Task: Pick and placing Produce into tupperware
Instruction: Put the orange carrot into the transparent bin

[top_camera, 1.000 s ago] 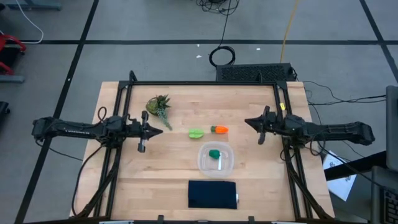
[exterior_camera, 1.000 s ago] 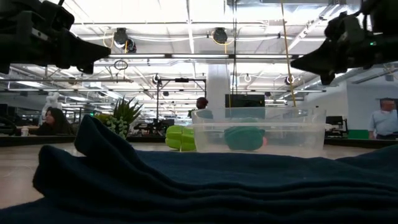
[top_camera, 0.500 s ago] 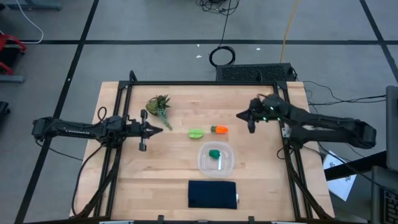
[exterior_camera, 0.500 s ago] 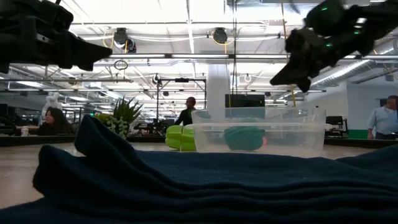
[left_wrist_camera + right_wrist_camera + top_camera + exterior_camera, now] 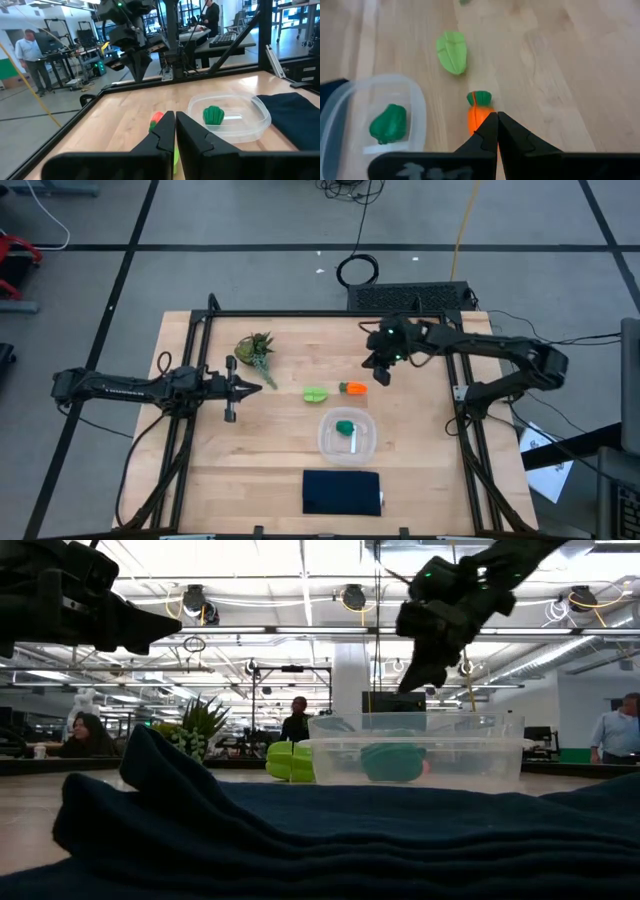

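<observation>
**Q:** Right gripper (image 5: 377, 375) — where is it, and how do the fingers stand?

**A:** It hangs above the table just beside the orange carrot (image 5: 352, 388), on the side away from the lime-green piece (image 5: 315, 394). In its own wrist view the 2 dark fingers (image 5: 487, 131) sit pressed together with nothing between them, tips pointing at the carrot's orange body.

**Q:** So what could go wrong?

**A:** With the fingers together, coming down as it is would only poke the carrot. It looks small and smooth, so I judge it would roll or skid, maybe into the lime-green piece near it. The fingers must part first and straddle the body, not the green top.

**Q:** And the tupperware (image 5: 326, 442)?

**A:** It sits near the carrot, toward the front of the table, with the dark green lump (image 5: 345, 427) already inside. It looks light; a low carry could clip its rim and shove it toward the navy cloth (image 5: 341, 491), or tip the lump out. A release off-centre could bounce the carrot off the wall.

**Q:** The left gripper (image 5: 262, 387)?

**A:** Waiting over the left of the table, near the plant sprig (image 5: 255, 350), fingers together and holding nothing. It is well apart from the carrot, so I see little collision risk while it waits.
</observation>
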